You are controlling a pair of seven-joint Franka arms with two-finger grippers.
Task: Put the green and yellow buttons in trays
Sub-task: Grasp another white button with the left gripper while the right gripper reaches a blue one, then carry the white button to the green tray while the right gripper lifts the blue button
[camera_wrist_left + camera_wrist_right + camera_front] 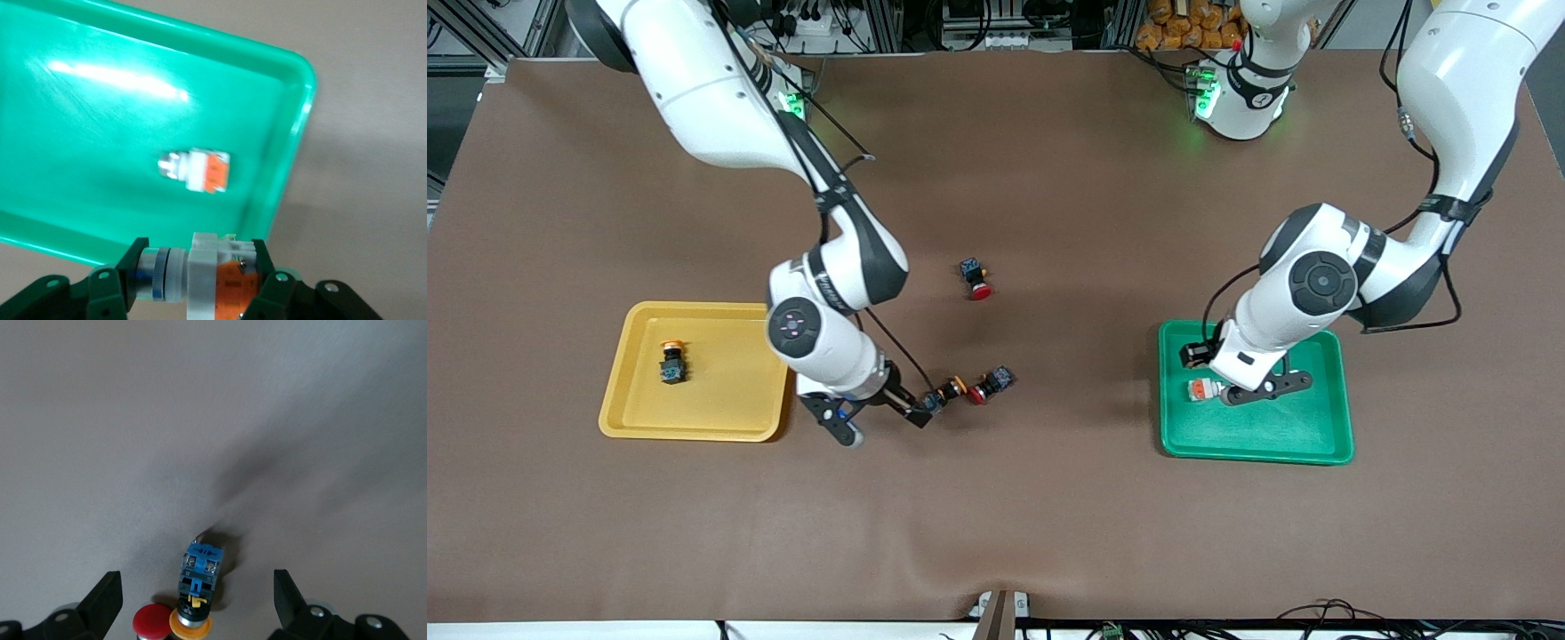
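My left gripper is over the green tray, shut on a white-grey button with an orange band. Another white-grey button lies in that tray, near its rim toward the right arm's end. My right gripper hangs open over a yellow-capped button with a blue-black body, which lies on the mat with a finger to each side and neither touching it. The yellow tray holds one yellow-capped button.
A red-capped button lies right beside the yellow-capped one on the mat, their caps almost touching. A second red-capped button lies mid-table, farther from the front camera. Brown mat covers the table.
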